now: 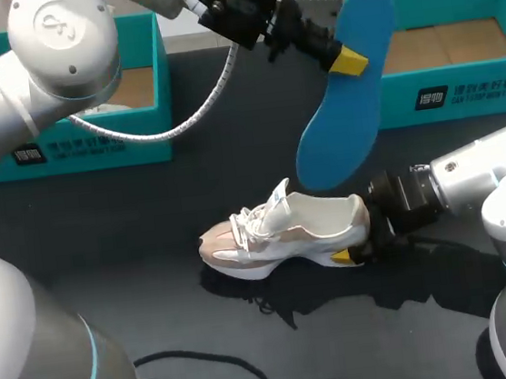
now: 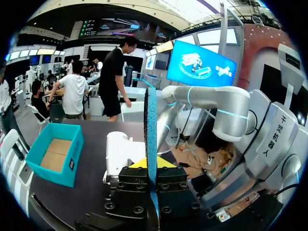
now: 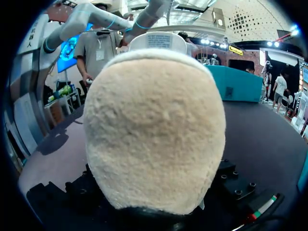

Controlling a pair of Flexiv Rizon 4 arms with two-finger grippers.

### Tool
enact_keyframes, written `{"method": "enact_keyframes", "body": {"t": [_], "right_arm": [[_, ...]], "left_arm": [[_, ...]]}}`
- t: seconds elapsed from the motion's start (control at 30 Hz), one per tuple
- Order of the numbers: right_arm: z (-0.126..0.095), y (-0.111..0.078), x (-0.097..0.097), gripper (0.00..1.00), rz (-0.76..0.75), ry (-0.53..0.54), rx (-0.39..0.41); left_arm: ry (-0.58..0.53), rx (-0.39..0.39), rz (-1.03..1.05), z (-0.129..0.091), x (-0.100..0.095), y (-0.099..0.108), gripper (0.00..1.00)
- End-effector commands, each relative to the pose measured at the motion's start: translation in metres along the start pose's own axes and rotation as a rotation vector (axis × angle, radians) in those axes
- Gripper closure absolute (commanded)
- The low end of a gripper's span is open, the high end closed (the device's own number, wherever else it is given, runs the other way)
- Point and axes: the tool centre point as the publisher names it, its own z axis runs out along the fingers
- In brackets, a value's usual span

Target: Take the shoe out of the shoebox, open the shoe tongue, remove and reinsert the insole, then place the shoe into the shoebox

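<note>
White-labelled teal shoeboxes behind; left claw clamps insole, right claw clamps shoe.

- White-and-beige shoe upright on black table, heel clamped by right gripper.
- Blue insole pinched in left gripper, hanging above the shoe.
- 2 teal shoeboxes behind: left shoebox, right shoebox.

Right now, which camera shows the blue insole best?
Head view: the whole insole shows, held up by the left gripper. Left wrist view sees only its thin edge; right wrist view sees just the shoe heel.
</note>
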Motion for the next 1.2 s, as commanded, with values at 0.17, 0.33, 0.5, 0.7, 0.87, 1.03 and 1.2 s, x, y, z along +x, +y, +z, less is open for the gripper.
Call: {"method": "enact_keyframes", "body": {"t": [0.17, 0.33, 0.5, 0.7, 0.87, 1.03, 1.2], "right_arm": [[0.001, 0.001, 0.000, 1.00, 0.000, -0.001, 0.004], [0.001, 0.001, 0.000, 1.00, 0.000, -0.001, 0.004], [0.001, 0.001, 0.000, 1.00, 0.000, -0.001, 0.004], [0.001, 0.001, 0.000, 1.00, 0.000, -0.001, 0.004], [0.001, 0.001, 0.000, 1.00, 0.000, -0.001, 0.004], [0.001, 0.001, 0.000, 1.00, 0.000, -0.001, 0.004], [0.001, 0.001, 0.000, 1.00, 0.000, -0.001, 0.004]], "left_arm": [[0.097, 0.001, 0.002, 0.002, -0.005, 0.000, 1.00], [0.085, 0.037, -0.036, -0.001, 0.001, 0.000, 1.00], [0.102, 0.123, -0.233, -0.006, 0.027, -0.003, 1.00], [0.163, 0.223, -0.409, -0.015, 0.049, -0.015, 1.00], [0.192, 0.253, -0.518, -0.023, 0.060, -0.018, 1.00], [0.202, 0.245, -0.539, -0.027, 0.064, -0.020, 1.00], [0.202, 0.245, -0.539, -0.027, 0.064, -0.020, 1.00]]}}
